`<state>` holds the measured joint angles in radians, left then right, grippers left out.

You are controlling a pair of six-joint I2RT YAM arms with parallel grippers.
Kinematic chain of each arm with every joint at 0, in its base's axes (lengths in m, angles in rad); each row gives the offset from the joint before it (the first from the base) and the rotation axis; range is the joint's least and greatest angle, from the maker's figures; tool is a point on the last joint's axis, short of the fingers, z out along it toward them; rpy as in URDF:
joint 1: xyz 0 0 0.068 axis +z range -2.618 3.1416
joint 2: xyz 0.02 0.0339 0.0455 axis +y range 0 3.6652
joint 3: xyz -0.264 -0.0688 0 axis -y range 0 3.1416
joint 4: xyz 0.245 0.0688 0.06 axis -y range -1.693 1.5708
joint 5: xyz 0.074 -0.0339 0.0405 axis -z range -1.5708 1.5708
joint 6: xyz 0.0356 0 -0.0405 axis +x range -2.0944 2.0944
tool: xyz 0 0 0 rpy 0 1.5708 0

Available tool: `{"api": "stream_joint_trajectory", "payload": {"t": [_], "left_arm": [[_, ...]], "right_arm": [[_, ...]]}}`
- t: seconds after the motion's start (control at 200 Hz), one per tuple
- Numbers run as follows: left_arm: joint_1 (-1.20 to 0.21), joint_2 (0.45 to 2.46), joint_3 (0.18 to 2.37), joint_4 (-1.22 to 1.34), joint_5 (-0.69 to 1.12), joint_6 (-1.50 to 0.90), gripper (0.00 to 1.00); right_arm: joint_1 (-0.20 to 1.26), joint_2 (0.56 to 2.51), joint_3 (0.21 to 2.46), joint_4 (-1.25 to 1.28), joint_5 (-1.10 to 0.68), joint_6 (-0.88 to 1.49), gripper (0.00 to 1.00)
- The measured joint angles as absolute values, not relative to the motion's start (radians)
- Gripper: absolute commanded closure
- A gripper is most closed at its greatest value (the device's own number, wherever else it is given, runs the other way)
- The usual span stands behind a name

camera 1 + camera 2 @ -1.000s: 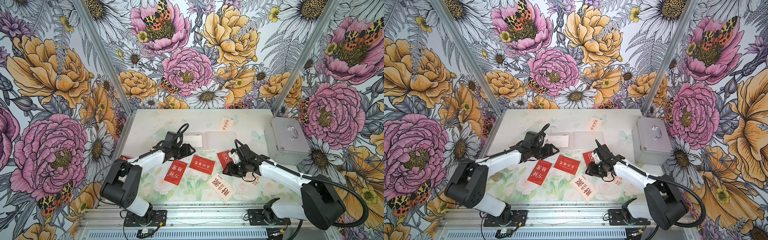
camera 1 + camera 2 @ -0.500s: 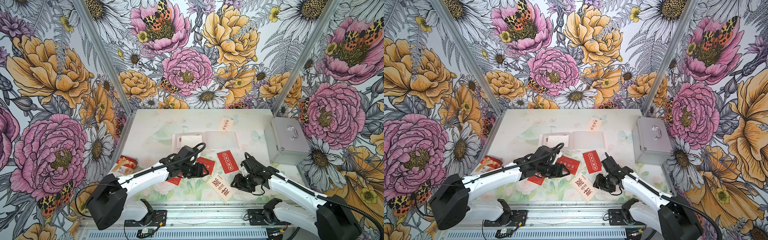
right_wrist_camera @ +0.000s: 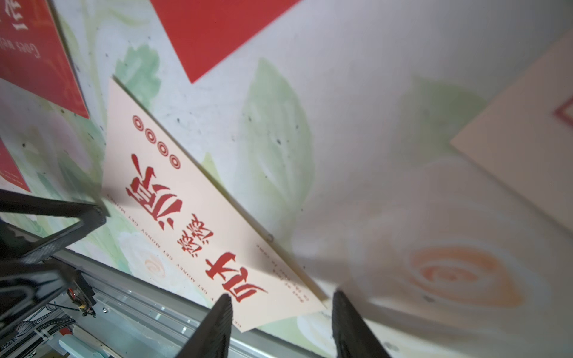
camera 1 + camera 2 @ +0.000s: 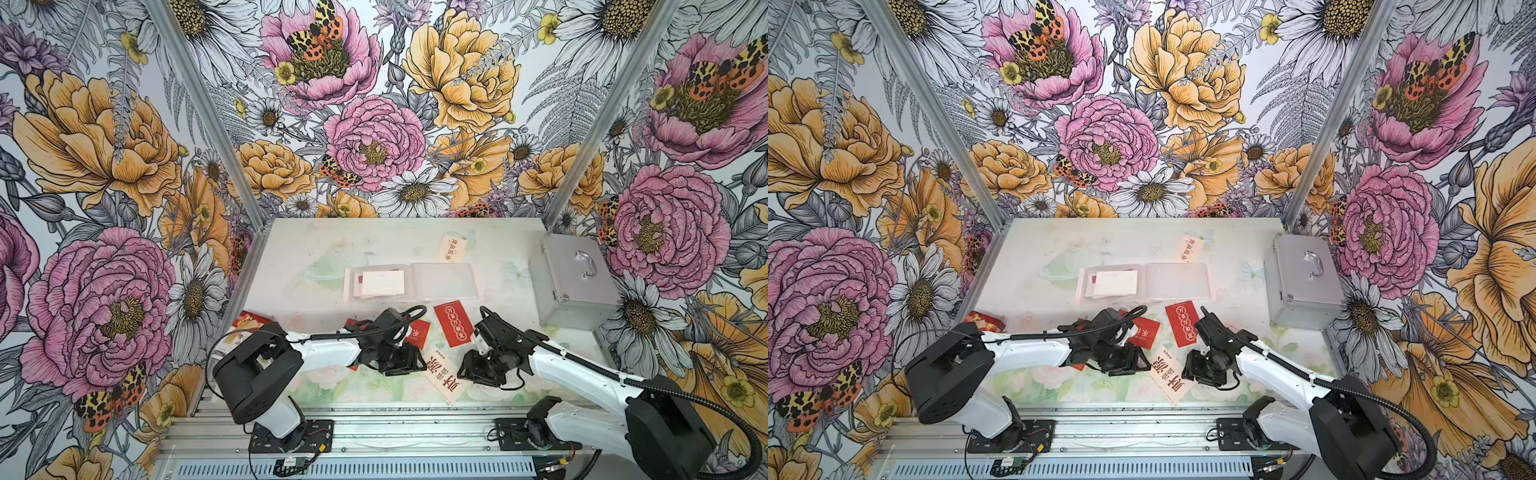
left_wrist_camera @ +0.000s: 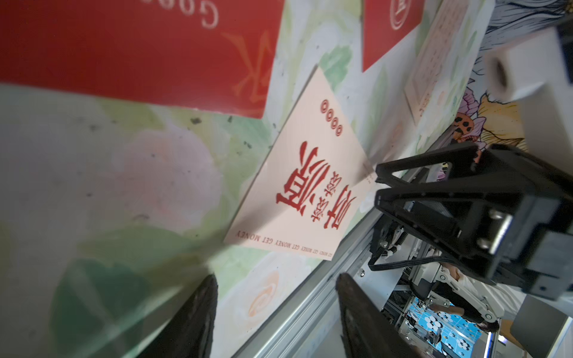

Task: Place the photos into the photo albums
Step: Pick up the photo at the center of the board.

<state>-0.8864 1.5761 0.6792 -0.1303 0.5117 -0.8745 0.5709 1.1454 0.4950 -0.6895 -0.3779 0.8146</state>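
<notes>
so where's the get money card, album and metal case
get money card (image 4: 443,379) in a top view, printed middle
album (image 4: 444,281) in a top view, bare clear page
metal case (image 4: 571,291) in a top view, lid beside handle

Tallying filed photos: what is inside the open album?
The album holds a pale card in its left page; the right page looks empty. A dark red edge shows beneath that card.
</notes>
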Motion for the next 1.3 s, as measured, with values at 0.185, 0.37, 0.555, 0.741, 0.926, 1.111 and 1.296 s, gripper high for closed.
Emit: {"api": "stream_joint_trajectory", "payload": {"t": [0.185, 0.37, 0.555, 0.741, 0.926, 1.111, 1.296], "left_arm": [[-0.886, 1.596, 0.670, -0.052, 0.514, -0.909, 0.41], [-0.888, 1.627, 0.662, 0.023, 0.534, -0.931, 0.43], [-0.888, 1.634, 0.657, 0.052, 0.537, -0.944, 0.43], [-0.888, 1.636, 0.645, 0.084, 0.537, -0.950, 0.43], [-0.888, 1.647, 0.645, 0.111, 0.542, -0.963, 0.43], [-0.884, 1.647, 0.639, 0.122, 0.542, -0.963, 0.43], [-0.881, 1.645, 0.627, 0.144, 0.547, -0.963, 0.43]], "right_arm": [[0.571, 1.147, 0.495, -0.690, -0.375, 0.815, 0.47], [0.571, 1.155, 0.496, -0.682, -0.381, 0.815, 0.48], [0.571, 1.164, 0.495, -0.640, -0.403, 0.823, 0.49], [0.571, 1.160, 0.477, -0.585, -0.435, 0.846, 0.50], [0.571, 1.131, 0.467, -0.525, -0.488, 0.879, 0.51], [0.565, 1.100, 0.464, -0.483, -0.524, 0.891, 0.53], [0.548, 1.107, 0.455, -0.522, -0.445, 0.872, 0.54]]}}
